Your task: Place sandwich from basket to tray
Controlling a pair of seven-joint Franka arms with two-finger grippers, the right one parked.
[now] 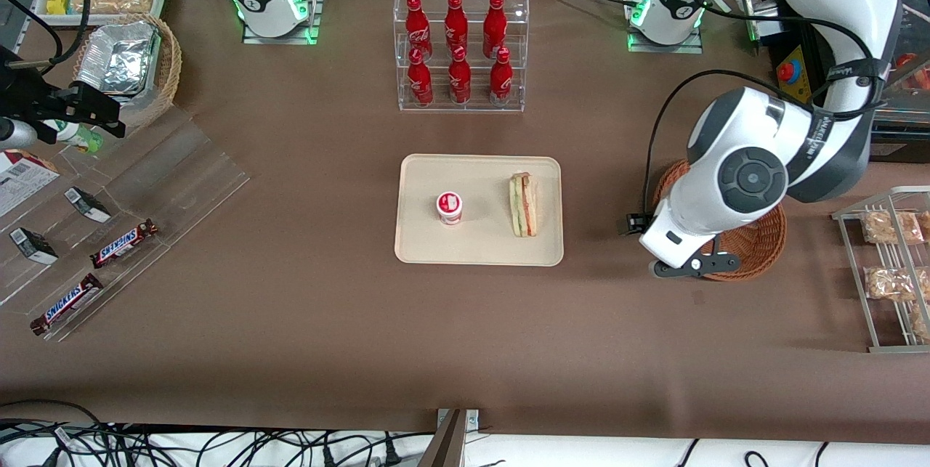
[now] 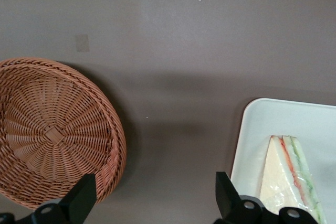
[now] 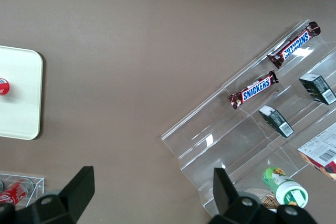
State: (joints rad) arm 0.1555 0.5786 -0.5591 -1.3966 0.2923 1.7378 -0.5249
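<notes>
Since the sandwich [image 1: 524, 204] already lies on the tray [image 1: 429, 245] beside a small cup [image 1: 449, 207] and the basket [image 2: 52, 132] is empty, the task looks done; the end effector [image 2: 156, 203] hangs wide open, holding nothing, above the desk [image 1: 290, 307] between basket and tray.

SNICKERS on two candy bars [image 3: 252, 89]; red bottles [image 1: 455, 46] perhaps Coca-Cola script.

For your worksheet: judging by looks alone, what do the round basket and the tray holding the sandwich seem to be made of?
Basket: woven wicker, reddish-brown; its strands radiate from the centre.
Tray: probably plastic, smooth matte cream, with a moulded rim and rounded corners.
The end effector hangs open above the table between them.
</notes>
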